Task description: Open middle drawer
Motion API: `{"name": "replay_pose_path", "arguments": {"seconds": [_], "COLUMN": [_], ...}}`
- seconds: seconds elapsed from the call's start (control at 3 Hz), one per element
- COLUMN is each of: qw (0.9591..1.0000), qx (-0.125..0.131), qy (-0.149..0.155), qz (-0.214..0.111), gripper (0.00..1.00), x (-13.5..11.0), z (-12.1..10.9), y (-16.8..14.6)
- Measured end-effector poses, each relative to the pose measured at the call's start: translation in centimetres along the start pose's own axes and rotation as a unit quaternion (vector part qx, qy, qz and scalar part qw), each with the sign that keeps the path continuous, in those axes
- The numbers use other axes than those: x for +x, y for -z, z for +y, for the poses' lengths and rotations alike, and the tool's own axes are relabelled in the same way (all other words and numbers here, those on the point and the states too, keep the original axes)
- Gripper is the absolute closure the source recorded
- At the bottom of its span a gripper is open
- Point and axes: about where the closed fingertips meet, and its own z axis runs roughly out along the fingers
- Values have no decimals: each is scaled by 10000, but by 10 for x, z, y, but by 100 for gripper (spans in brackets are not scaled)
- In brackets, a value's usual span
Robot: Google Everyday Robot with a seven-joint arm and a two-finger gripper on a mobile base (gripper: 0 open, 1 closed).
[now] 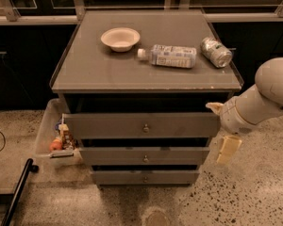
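The grey cabinet (146,74) has three drawer fronts stacked one above the other. The middle drawer (113,155) is a wide shallow grey front with a small round metal knob (145,158) at its centre, and it looks shut. It sits between the taller top drawer (104,125) and the narrowest bottom drawer (118,176). My gripper (226,135) hangs from the white arm (269,91) at the cabinet's right side, level with the top and middle drawers, a short way right of the fronts and touching nothing I can see.
On the cabinet top lie a white bowl (120,37), a plastic bottle (170,55) on its side and a can (216,52) on its side. A plastic bin (43,138) with small items stands left of the cabinet. A dark pole (16,192) lies on the speckled floor.
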Motion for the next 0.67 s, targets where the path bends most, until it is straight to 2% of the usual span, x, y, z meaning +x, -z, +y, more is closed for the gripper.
{"name": "replay_pose_path", "arguments": {"seconds": [0.33,0.67], "qw": [10000,9998], "qx": [-8,-48], "qy": [-1,-79], "qz": [-5,-176], "gripper": [0,0], "x": [0,9], "z": [0,0], "y": [-1,-33]}}
